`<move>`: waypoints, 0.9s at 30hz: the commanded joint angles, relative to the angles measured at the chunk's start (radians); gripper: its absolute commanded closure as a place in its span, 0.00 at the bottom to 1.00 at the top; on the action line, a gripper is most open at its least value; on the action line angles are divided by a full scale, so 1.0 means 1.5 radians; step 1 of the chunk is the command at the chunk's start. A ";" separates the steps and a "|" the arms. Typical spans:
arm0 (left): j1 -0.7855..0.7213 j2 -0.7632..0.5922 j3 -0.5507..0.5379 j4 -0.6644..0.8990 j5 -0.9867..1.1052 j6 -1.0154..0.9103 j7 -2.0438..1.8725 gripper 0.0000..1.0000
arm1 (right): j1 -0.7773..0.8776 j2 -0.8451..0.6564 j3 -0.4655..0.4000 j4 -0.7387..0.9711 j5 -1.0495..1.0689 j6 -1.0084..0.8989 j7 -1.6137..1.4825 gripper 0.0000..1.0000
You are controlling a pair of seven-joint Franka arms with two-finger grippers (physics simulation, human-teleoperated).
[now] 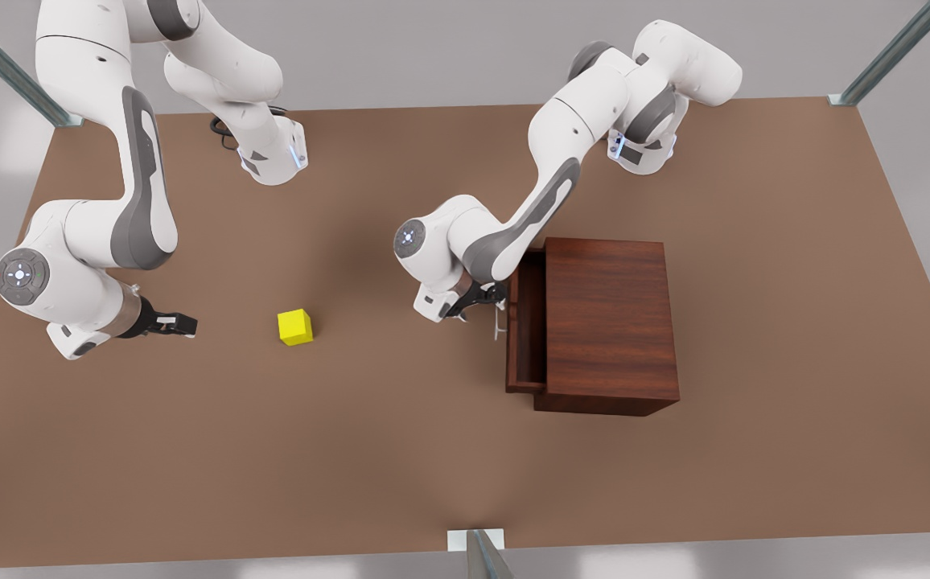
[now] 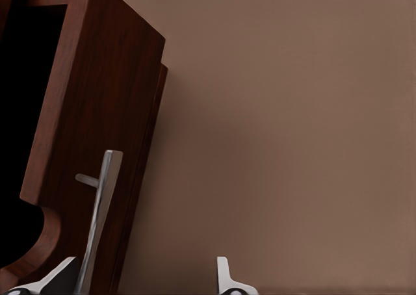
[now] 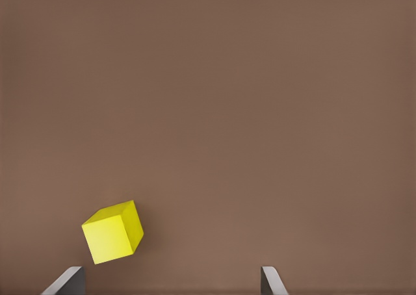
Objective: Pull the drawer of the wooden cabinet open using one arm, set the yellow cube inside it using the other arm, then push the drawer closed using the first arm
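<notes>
The wooden cabinet stands right of the table's middle in the front view. Its drawer sticks out a short way toward the front view's left. My left gripper is at the silver handle. In the left wrist view this gripper is open, and the handle on the drawer front runs close beside one fingertip. The yellow cube rests on the table. My right gripper is open, well above the table and a short way to the cube's left. The cube lies just ahead of that gripper.
The matte brown tabletop stretches wide between the cube and the cabinet and along the near edge. Both arm bases stand at the far edge. Metal frame posts sit at the table's edges.
</notes>
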 commanded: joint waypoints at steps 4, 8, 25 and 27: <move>-0.001 0.000 -0.006 0.000 -0.001 0.022 -0.043 0.00 | 0.000 0.000 0.000 0.000 0.001 0.000 -0.001 0.00; -0.004 0.000 -0.011 0.001 0.000 0.031 -0.054 0.00 | 0.000 0.000 0.000 0.000 0.001 0.000 -0.001 0.00; -0.028 0.015 -0.009 0.019 0.008 0.061 0.075 0.00 | 0.001 0.000 0.000 0.000 0.001 0.000 -0.001 0.00; -0.031 0.015 -0.009 0.023 0.008 0.061 0.075 0.00 | 0.001 0.000 0.000 0.000 0.001 0.000 -0.001 0.00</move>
